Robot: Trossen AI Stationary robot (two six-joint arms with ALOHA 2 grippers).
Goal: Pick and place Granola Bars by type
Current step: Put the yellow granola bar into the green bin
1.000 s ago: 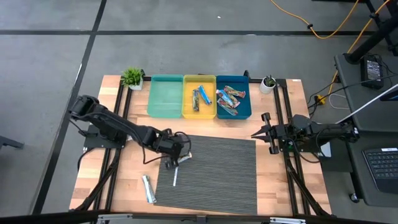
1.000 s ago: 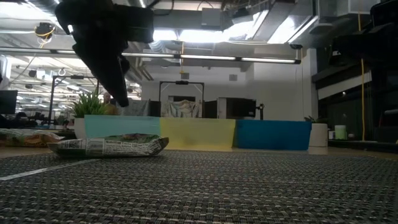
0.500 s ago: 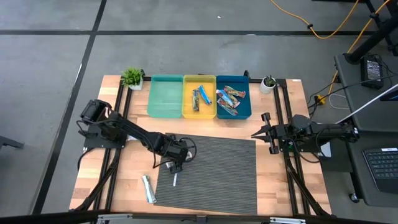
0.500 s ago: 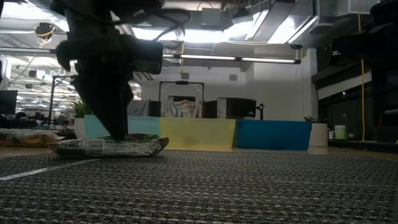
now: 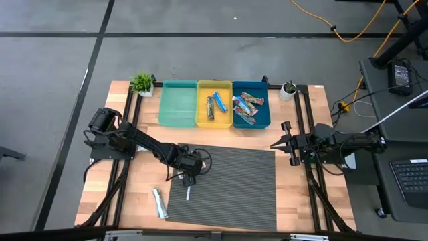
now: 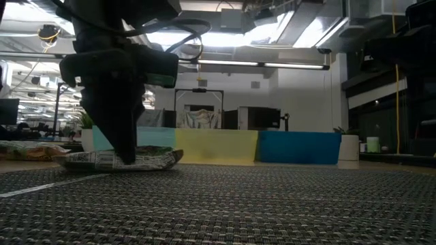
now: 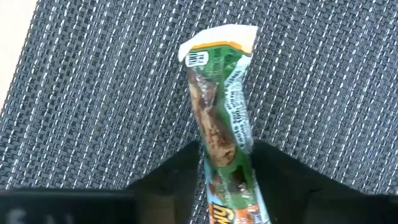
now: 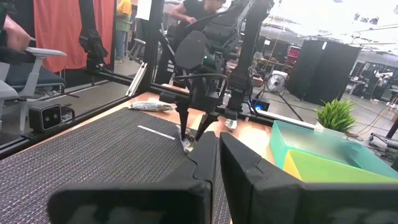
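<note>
The left gripper (image 5: 188,178) is lowered onto the far-left part of the dark woven mat (image 5: 234,194), where a green-and-brown wrapped granola bar (image 7: 222,124) is seen between its fingers (image 7: 180,171) in the left wrist view. The bar is flanked closely on both sides by the fingers, which appear closed against its lower half, while its other end, with a white crimped edge, projects forward past the fingertips. In the low view the same bar (image 6: 119,160) is shown lying flat on the mat, its long axis running across the picture from left to right, with the gripper pressed down on it from above. A thin white stick (image 5: 188,195) lies on the mat just near of the gripper, and a silvery bar (image 5: 159,203) rests on the bare wood at the near-left of the mat. At the far edge of the table, three bins are lined up: a green bin (image 5: 178,102), a yellow bin (image 5: 214,104) holding a blue bar and a green-and-brown bar, and a blue bin (image 5: 251,104) holding multicoloured bars. The right gripper (image 5: 283,142) is held at the right edge of the mat with its fingers spread apart.
</note>
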